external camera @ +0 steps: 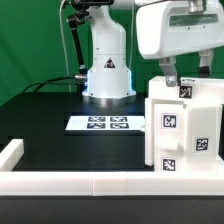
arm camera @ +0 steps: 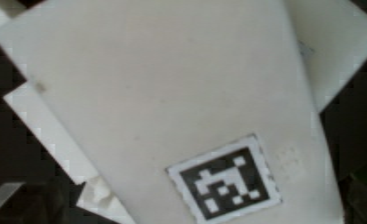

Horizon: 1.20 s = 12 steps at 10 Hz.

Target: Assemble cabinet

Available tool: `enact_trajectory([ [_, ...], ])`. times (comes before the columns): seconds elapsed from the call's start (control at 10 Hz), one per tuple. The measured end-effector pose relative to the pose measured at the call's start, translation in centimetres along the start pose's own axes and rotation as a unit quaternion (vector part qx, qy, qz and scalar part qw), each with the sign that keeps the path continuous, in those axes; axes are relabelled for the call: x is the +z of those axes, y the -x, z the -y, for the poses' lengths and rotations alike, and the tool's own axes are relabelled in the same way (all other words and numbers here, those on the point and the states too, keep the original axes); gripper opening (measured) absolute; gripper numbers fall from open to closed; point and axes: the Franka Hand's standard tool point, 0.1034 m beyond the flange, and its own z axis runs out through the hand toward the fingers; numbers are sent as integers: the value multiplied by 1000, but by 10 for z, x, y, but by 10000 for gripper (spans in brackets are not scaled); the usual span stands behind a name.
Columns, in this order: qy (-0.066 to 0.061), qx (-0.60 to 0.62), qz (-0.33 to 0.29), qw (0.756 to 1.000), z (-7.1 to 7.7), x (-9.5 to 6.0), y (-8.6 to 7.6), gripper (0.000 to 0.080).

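The white cabinet [external camera: 185, 130] stands upright at the exterior view's right, just behind the front rail, with black-and-white tags on its faces. My gripper [external camera: 185, 72] is right above it. The two dark fingers [external camera: 165, 75] stand wide apart, both above the cabinet's tagged top part, so the gripper looks open. In the wrist view a white cabinet face [arm camera: 162, 100] with one tag [arm camera: 226, 187] fills most of the picture, very close. A fingertip edge shows there at the lower left.
The marker board [external camera: 108, 123] lies flat on the black table in the middle. A low white border rail [external camera: 70, 182] runs along the front and turns back at the exterior view's left. The robot base [external camera: 107, 70] stands at the back.
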Motion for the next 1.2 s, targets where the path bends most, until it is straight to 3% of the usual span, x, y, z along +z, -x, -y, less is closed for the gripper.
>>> enact_trajectory([
  [0.3, 6, -26, 2, 1000, 1, 6, 4, 797],
  [0.4, 6, -26, 2, 1000, 1, 6, 4, 681],
  [0.5, 6, -26, 2, 1000, 1, 6, 5, 681],
  [0.6, 6, -25, 2, 1000, 0, 6, 5, 553],
  [1.0, 6, 2, 1, 1000, -3, 5, 7, 553],
  [1.2, 6, 107, -3, 994, -5, 5, 7, 553],
])
